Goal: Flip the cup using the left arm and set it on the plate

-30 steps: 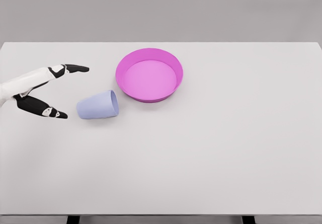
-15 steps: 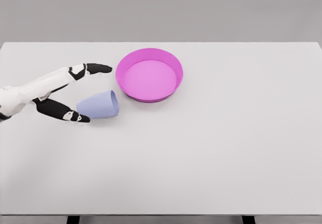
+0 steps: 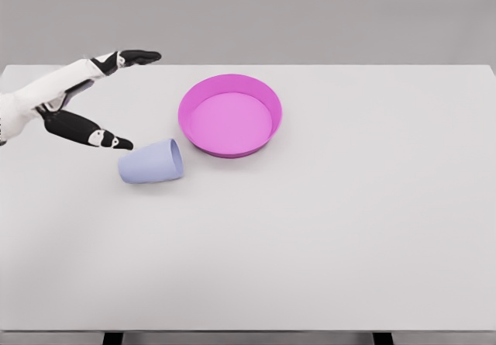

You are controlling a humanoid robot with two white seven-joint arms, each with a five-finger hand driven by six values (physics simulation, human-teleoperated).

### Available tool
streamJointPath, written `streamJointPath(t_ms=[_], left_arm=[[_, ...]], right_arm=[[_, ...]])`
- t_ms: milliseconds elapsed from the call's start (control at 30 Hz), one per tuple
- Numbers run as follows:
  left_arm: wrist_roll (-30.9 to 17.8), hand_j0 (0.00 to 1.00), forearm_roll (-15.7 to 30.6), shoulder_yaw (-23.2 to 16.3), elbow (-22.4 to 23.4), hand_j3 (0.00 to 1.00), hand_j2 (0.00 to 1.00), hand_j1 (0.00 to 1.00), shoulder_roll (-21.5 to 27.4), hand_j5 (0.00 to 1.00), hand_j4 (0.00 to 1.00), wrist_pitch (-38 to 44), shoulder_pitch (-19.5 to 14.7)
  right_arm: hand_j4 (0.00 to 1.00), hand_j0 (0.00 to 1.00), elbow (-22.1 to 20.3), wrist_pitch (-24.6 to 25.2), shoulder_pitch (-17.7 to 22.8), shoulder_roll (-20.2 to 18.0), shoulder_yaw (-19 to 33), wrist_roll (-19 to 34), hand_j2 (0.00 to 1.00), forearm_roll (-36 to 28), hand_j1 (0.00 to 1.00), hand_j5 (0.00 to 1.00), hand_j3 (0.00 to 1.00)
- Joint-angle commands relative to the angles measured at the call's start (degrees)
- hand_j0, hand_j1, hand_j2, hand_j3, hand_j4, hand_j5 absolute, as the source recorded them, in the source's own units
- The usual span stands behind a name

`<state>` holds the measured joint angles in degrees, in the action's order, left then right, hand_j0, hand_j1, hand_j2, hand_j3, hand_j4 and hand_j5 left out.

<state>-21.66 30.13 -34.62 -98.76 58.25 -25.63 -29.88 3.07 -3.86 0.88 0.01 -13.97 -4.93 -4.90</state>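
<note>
A pale blue cup [image 3: 151,163] lies on its side on the white table [image 3: 310,229], its mouth facing right toward the plate. The pink round plate [image 3: 230,115] with a raised rim sits just right of and behind the cup. My left hand [image 3: 132,101] hovers above and to the left of the cup, fingers spread wide and holding nothing. Its thumb tip [image 3: 120,143] hangs just above the cup's closed end, while the upper fingers [image 3: 139,56] point right near the table's far edge. No right arm shows.
My left hand first reached right so its fingers straddled the cup, then rose and drew back to the upper left. The cup and plate have not moved.
</note>
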Motion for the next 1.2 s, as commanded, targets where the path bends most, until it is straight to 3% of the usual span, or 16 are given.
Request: streamJointPath(t_ms=[0,100,133,167,267,333,533,733,800,1167], left_arm=[[0.13,1.00,4.32,-3.34,0.93,1.00,1.00,1.00,0.37,1.00,1.00,0.14,0.00],[0.39,1.00,2.57,-5.45,-0.03,1.00,1.00,1.00,-0.42,1.00,1.00,4.17,0.18],[1.09,1.00,-2.79,-5.45,-0.65,1.00,1.00,1.00,-1.30,1.00,1.00,6.20,0.26],[2.85,1.00,-4.82,-5.54,-0.74,1.00,1.00,1.00,-2.27,1.00,1.00,7.78,0.53],[3.20,1.00,-5.70,-5.37,-2.05,1.00,1.00,1.00,-2.27,1.00,1.00,16.66,1.05],[3.11,1.00,-6.75,-4.49,-2.23,1.00,1.00,1.00,-1.39,1.00,1.00,17.54,0.88],[2.59,1.00,-16.94,-1.41,-2.32,1.00,1.00,1.00,-0.77,1.00,1.00,17.54,2.02],[2.59,1.00,-18.70,-1.76,-2.32,1.00,1.00,1.00,-1.39,1.00,1.00,19.91,6.24],[2.59,1.00,-20.55,-1.76,-2.32,1.00,1.00,1.00,-2.62,1.00,1.00,24.40,6.15],[2.76,1.00,-22.40,-1.67,-2.23,1.00,1.00,1.00,-4.90,1.00,1.00,26.15,7.12]], right_arm=[[1.00,1.00,0.01,0.00,0.00,-0.01,0.00,0.00,1.00,-0.02,1.00,1.00,1.00],[1.00,1.00,0.01,0.00,0.00,-0.01,0.00,0.00,1.00,0.07,1.00,1.00,1.00],[1.00,1.00,0.01,0.00,0.09,-0.01,0.00,0.00,1.00,-0.02,1.00,1.00,1.00],[1.00,1.00,0.01,0.00,0.09,-0.01,0.00,0.00,1.00,-0.02,1.00,1.00,1.00],[1.00,1.00,0.01,0.00,0.00,-0.01,0.00,0.00,1.00,-0.02,1.00,1.00,1.00],[1.00,1.00,0.01,0.00,0.00,-0.01,0.00,0.00,1.00,0.07,1.00,1.00,1.00],[1.00,1.00,0.01,0.00,0.00,-0.01,0.00,0.00,1.00,-0.02,1.00,1.00,1.00],[1.00,1.00,0.01,0.00,0.00,-0.01,0.00,0.00,1.00,-0.02,1.00,1.00,1.00],[1.00,1.00,0.01,0.00,0.00,-0.01,0.00,0.00,1.00,-0.02,1.00,1.00,1.00],[1.00,1.00,0.01,0.00,0.00,-0.01,0.00,0.00,1.00,-0.02,1.00,1.00,1.00]])
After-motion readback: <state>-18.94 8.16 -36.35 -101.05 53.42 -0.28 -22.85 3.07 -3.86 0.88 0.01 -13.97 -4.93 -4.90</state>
